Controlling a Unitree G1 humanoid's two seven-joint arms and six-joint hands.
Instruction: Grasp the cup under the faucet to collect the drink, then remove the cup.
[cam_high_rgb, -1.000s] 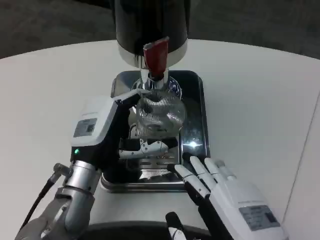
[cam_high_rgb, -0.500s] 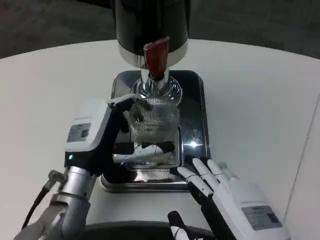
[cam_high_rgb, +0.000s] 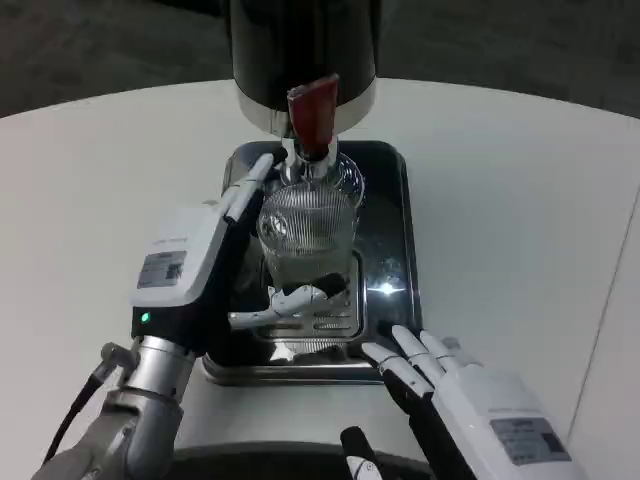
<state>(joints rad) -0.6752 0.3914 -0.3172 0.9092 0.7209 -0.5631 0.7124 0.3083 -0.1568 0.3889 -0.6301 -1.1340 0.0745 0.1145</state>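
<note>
A clear ribbed glass cup (cam_high_rgb: 306, 238) stands upright on the shiny metal drip tray (cam_high_rgb: 385, 262), right below the faucet (cam_high_rgb: 308, 160) with its red lever (cam_high_rgb: 312, 116). My left hand (cam_high_rgb: 205, 268) is letting go of the cup at its left side, fingers opening away from it and the thumb (cam_high_rgb: 290, 300) across its lower front. My right hand (cam_high_rgb: 455, 395) hovers near the tray's front right corner, fingers spread, holding nothing.
The black dispenser body (cam_high_rgb: 303, 50) with a silver band rises behind the tray. The round white table (cam_high_rgb: 520, 190) lies bare to either side of the tray. A dark object (cam_high_rgb: 352, 455) sits at the bottom edge.
My left hand has brought the cup from a tilt to upright under the faucet. The right hand drifted slightly down and right.
</note>
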